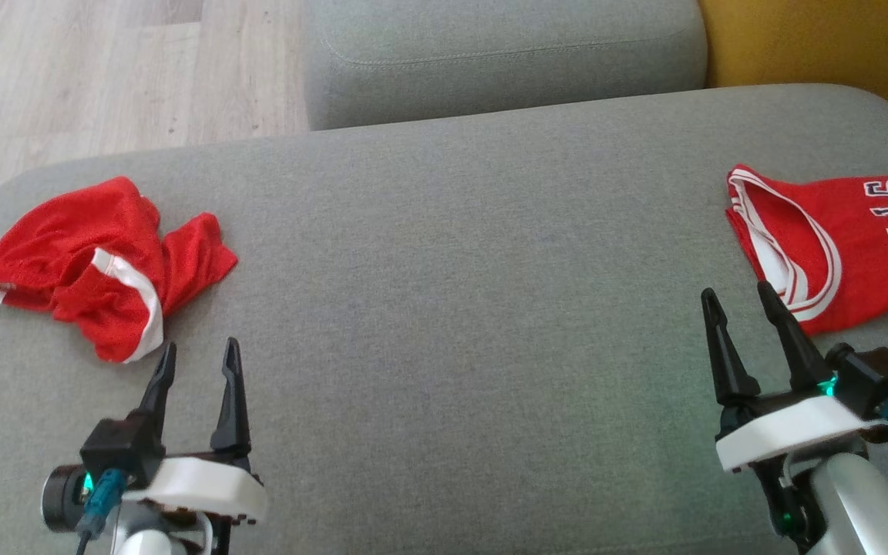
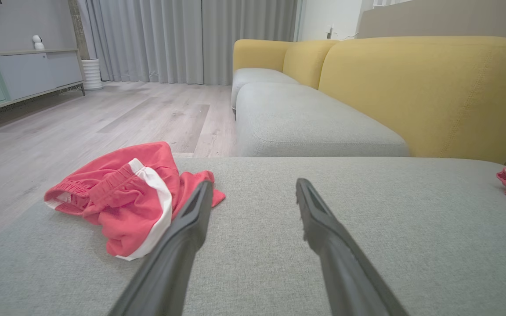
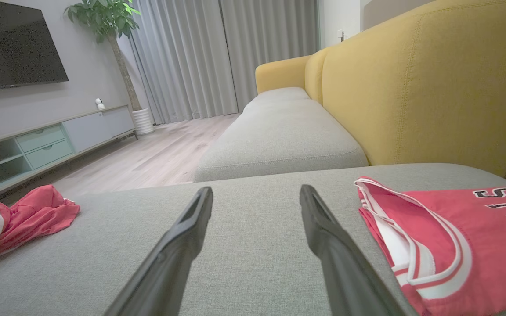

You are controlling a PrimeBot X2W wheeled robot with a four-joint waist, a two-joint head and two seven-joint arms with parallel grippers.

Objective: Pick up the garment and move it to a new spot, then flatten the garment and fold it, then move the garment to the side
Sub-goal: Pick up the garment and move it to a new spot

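Both pairs of jaws are held spread and empty. The left gripper (image 1: 200,347) is poised over the grey sofa cushion (image 1: 444,270), with crumpled red shorts (image 1: 97,262) lying near at eleven o'clock. A folded red jersey (image 1: 837,239) is seen at one o'clock of the right gripper (image 1: 737,291).

- A grey sofa cushion (image 1: 452,270) carries two garments, well apart.
- Crumpled red shorts (image 1: 105,262) with white trim lie near its left edge.
- A lettered red jersey (image 1: 845,247) lies flat at the right.
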